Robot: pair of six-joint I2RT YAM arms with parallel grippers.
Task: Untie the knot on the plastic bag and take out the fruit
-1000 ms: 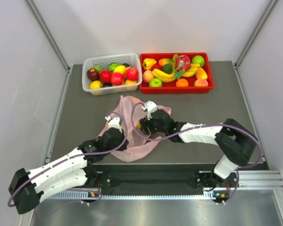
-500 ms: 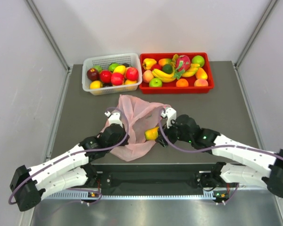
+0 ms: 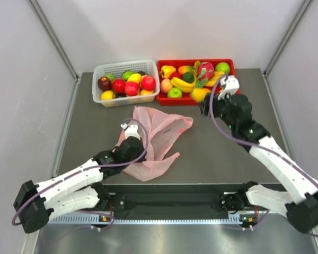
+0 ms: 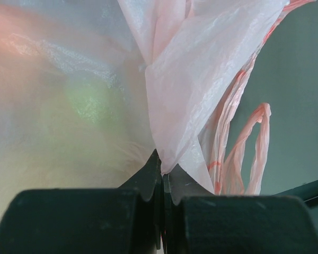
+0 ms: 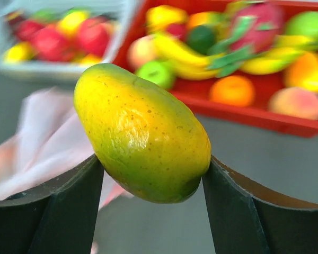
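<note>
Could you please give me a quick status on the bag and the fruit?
Left gripper, jaws shut on the plastic bag. Right gripper, jaws clamped on a yellow-green mango, by the near edge of the red tray. Tray crowded with other fruit.

In the left wrist view the plastic bag (image 4: 201, 79) runs off the top and left edges. A greenish glow behind its film is too blurred to name. The pinched fold vanishes between the jaws of the left gripper (image 4: 161, 174). From above, the bag's crumpled folds hide whatever lies inside. In the right wrist view the jaws cover both flanks of the yellow-green fruit (image 5: 143, 132). The red tray (image 5: 307, 124), the white basket (image 5: 53, 71) and the bag behind it are blurred.
</note>
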